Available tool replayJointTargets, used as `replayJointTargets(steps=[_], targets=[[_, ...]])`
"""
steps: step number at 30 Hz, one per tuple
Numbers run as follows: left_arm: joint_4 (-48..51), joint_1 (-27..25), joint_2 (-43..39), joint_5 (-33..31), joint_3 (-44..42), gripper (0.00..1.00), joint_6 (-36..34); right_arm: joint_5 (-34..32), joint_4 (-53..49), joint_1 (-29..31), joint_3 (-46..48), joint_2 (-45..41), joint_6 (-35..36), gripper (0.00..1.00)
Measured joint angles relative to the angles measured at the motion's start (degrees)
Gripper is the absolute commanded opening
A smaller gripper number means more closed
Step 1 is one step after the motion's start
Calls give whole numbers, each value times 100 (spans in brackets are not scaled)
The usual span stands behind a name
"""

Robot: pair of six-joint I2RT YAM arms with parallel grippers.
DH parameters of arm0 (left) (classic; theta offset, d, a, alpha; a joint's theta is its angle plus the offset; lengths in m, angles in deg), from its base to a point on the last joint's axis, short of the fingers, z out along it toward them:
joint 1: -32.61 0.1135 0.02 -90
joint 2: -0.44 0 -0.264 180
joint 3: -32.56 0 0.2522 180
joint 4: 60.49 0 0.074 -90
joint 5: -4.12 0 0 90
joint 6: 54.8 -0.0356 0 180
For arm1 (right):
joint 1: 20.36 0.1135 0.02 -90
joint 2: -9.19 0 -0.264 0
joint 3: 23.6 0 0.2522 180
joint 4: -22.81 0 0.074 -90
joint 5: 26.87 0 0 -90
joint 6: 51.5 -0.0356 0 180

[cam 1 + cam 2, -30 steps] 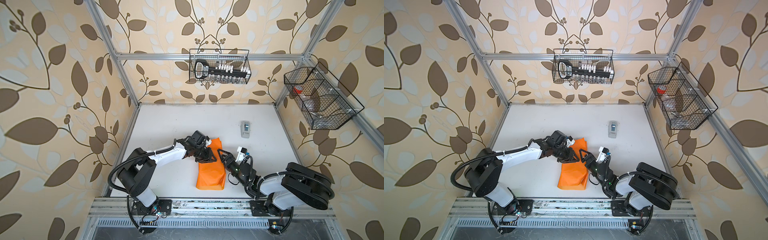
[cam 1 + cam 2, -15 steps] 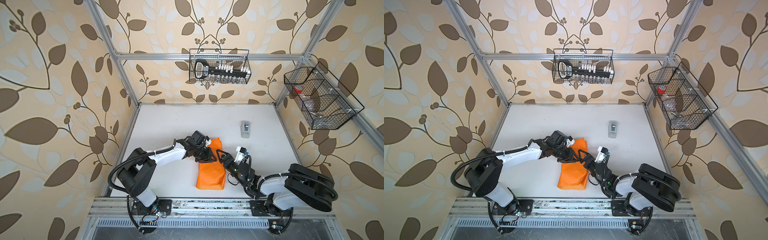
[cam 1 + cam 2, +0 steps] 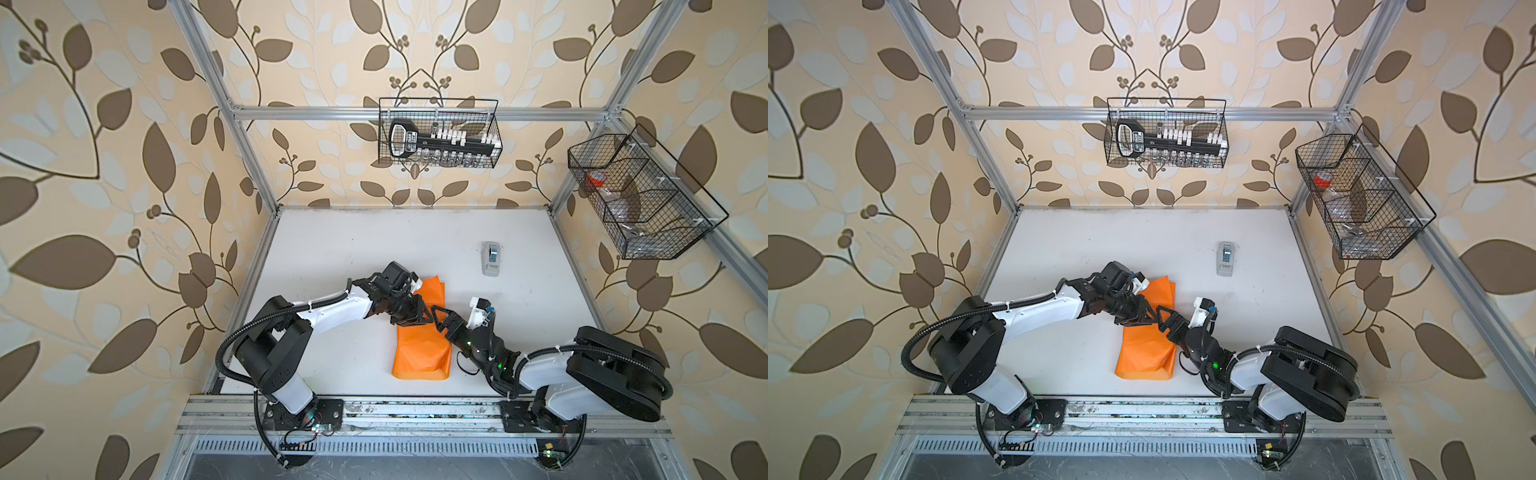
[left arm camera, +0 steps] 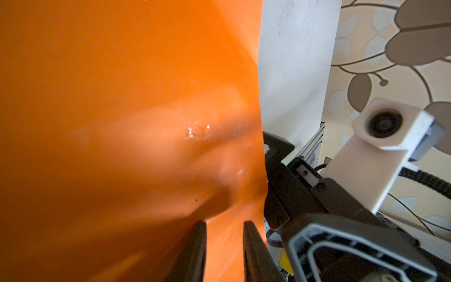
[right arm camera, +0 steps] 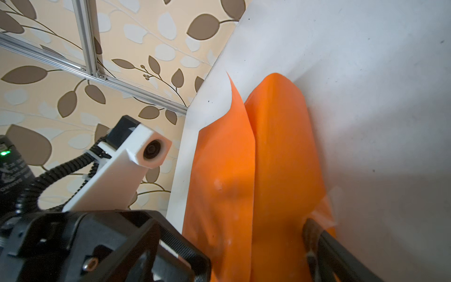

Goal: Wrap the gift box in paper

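For this fold, I think the left hand [image 4: 224, 223] should be pressing the overlap flat and tight. The right hand [image 3: 440, 321] should be taking the loose flap low, close to the desk [image 3: 332, 257], so that the thin sheet is not tearing or sliding. The left hand is held over the paper [image 4: 122, 97] with its fingers [image 4: 201, 244] only a little apart. Orange is showing in the gap, but I cannot tell if a fold is pinched there or only lying below. The right hand is standing just beside it, jaws spread wide, holding nothing; one finger [image 5: 322, 246] is seemingly touching the sheet's edge. The paper is lying as a long folded bundle in the lower middle of both top views. The box is not showing; probably it is inside, under the hands. The dispenser [image 3: 491, 258] is standing well apart, toward the upper right.
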Motion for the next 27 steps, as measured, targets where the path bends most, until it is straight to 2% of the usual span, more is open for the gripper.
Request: replayJointTargets(steps=[3,6,12,15,20,27], targets=[[0,0,-2,0,0,29,2,2,74,-9,79,-114,0,92],[0,0,-7,-4,0,29,4,66,-22,-155,328,-614,13,91],[0,0,-7,-4,0,29,9,313,-1207,-461,352,-2339,240,95],[0,0,-7,-7,0,29,11,542,-1731,-520,162,-2750,376,95],[0,0,-7,-7,0,29,15,883,-2006,-503,-85,-2603,455,94],[4,0,-11,-13,0,29,17,1226,-1775,-278,-540,-1609,455,92]])
